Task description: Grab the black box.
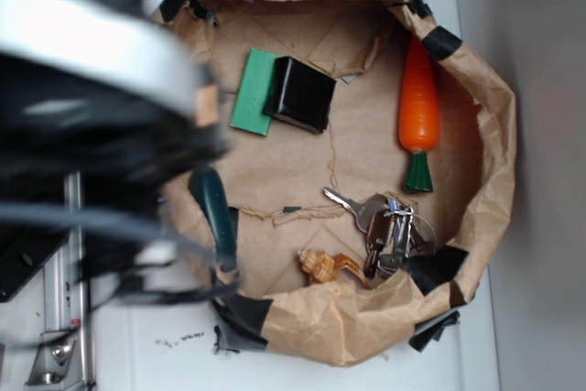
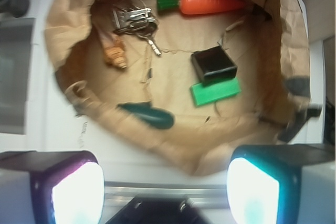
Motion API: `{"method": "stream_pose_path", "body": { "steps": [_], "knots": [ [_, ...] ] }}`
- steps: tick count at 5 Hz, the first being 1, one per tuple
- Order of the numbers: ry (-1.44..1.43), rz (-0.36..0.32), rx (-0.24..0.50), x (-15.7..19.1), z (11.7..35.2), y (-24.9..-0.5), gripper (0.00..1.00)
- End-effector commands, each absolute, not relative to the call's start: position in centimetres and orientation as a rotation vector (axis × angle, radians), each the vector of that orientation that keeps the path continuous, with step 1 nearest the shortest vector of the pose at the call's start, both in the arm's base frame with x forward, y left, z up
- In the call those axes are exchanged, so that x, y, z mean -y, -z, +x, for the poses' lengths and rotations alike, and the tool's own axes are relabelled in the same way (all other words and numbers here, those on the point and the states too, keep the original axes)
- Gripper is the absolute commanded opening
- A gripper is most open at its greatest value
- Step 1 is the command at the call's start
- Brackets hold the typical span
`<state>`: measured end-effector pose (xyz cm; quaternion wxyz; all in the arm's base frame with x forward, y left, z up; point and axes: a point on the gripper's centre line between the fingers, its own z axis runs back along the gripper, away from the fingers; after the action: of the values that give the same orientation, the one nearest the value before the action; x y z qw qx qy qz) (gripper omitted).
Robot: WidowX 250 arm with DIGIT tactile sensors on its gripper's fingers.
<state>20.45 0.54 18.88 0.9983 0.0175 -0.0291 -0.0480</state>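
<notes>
The black box (image 1: 301, 94) is small, glossy and squarish. It lies in the upper left part of a brown paper bowl (image 1: 476, 107), partly on a flat green card (image 1: 253, 92). In the wrist view the black box (image 2: 213, 63) sits right of centre, above the green card (image 2: 215, 92). My gripper (image 2: 165, 192) is open and empty, with its bright fingertips (image 2: 77, 195) wide apart at the bottom of the wrist view, outside the bowl's near rim. In the exterior view the arm is a blurred black and white mass at the left; the jaws do not show there.
In the bowl lie an orange carrot (image 1: 418, 107), a bunch of keys (image 1: 389, 224), a dark green handle (image 1: 215, 212) and a small tan piece (image 1: 322, 267). Black tape (image 1: 240, 318) patches the rim. A metal rail (image 1: 69, 318) runs at lower left.
</notes>
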Motion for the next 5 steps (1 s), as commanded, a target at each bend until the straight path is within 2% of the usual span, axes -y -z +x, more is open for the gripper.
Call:
{"method": "stream_pose_path", "body": {
  "steps": [1, 2, 5],
  "knots": [
    [0.304, 0.084, -0.037, -2.9, 25.0, -12.7, 1.00],
    [0.447, 0.083, -0.104, -3.0, 25.1, -10.4, 1.00],
    [0.447, 0.083, -0.104, -3.0, 25.1, -10.4, 1.00]
  ]
}}
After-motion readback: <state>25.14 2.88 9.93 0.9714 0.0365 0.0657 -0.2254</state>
